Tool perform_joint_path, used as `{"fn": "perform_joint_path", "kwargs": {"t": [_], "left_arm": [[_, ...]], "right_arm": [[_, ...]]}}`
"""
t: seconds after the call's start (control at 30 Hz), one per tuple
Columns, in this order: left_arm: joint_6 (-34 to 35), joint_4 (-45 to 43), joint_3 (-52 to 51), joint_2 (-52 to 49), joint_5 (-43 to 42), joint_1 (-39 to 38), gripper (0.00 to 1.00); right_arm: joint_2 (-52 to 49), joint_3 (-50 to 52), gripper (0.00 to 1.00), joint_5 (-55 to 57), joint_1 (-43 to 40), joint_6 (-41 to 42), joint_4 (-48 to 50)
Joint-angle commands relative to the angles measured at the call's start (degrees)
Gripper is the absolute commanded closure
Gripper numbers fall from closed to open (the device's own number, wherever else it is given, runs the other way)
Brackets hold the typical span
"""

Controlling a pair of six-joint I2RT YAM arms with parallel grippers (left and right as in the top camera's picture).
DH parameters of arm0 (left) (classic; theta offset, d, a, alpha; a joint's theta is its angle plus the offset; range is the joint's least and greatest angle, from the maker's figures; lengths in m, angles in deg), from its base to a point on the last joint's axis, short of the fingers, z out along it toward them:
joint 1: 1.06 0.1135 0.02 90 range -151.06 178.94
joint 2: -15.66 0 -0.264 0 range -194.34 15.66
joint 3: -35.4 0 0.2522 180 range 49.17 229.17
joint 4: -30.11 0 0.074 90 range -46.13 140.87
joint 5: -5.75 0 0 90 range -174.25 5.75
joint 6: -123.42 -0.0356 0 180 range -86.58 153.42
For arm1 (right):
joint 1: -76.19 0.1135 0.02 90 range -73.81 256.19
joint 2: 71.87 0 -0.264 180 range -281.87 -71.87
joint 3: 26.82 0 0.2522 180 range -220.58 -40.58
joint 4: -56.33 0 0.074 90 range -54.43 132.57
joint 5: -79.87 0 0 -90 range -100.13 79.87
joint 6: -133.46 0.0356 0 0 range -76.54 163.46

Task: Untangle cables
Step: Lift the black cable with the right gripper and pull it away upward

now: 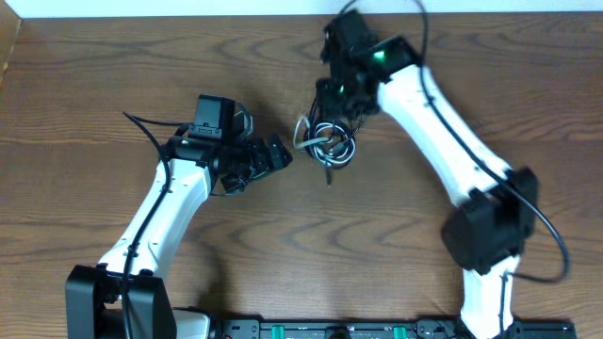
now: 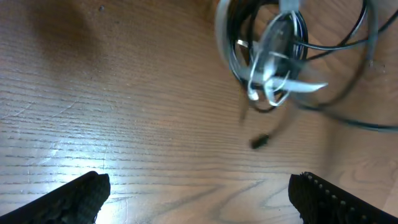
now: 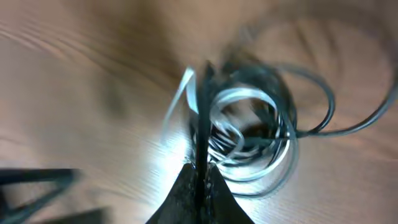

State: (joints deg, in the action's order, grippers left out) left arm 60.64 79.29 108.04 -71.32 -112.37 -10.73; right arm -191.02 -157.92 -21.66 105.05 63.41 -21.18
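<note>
Cables point(image 1: 327, 141) lay bunched just under the right hand point(image 1: 337, 102), which pinched them; the left hand point(image 1: 278, 154) stood spread just beside the bundle, not touching.

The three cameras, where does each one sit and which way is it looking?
Overhead: above the table, looking straight down on the cables; both arms, left gripper and right gripper show.
Left wrist: low, facing the cables across the table; open fingers at the bottom.
Right wrist: close above the cables; its shut fingers pinch a black strand.
Shared: all three see the cables.
</note>
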Motion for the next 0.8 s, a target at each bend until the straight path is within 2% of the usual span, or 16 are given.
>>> {"fn": "perform_joint_path", "kwargs": {"t": [0.0, 0.07, 0.13, 0.33, 0.53, 0.63, 0.77], "left_arm": [[0.35, 0.09, 0.61, -0.31, 0.76, -0.13, 0.02], [0.35, 0.07, 0.61, -0.31, 0.76, -0.13, 0.02], [0.35, 0.07, 0.61, -0.31, 0.76, -0.13, 0.02], [0.35, 0.07, 0.61, -0.31, 0.76, -0.13, 0.02], [0.35, 0.09, 0.61, -0.31, 0.76, -0.13, 0.02], [0.35, 0.09, 0.61, -0.31, 0.76, -0.13, 0.02], [0.35, 0.07, 0.61, -0.31, 0.76, -0.13, 0.02]], "right_arm": [[10.19, -4.48, 0.99, 8.09, 0.00, 2.49, 1.46], [13.14, -4.48, 0.98, 14.86, 0.07, 5.31, 3.21], [15.41, -4.48, 0.99, 16.74, 0.07, 5.99, 4.55], [18.01, -4.48, 0.99, 5.14, 0.11, 6.34, 9.40], [19.71, -4.50, 0.99, -1.68, -0.11, 6.36, 19.80], [21.57, -4.50, 0.99, -2.12, -0.11, 5.62, 23.28], [22.08, -4.46, 0.99, 0.11, 0.09, 2.64, 20.70]]}}
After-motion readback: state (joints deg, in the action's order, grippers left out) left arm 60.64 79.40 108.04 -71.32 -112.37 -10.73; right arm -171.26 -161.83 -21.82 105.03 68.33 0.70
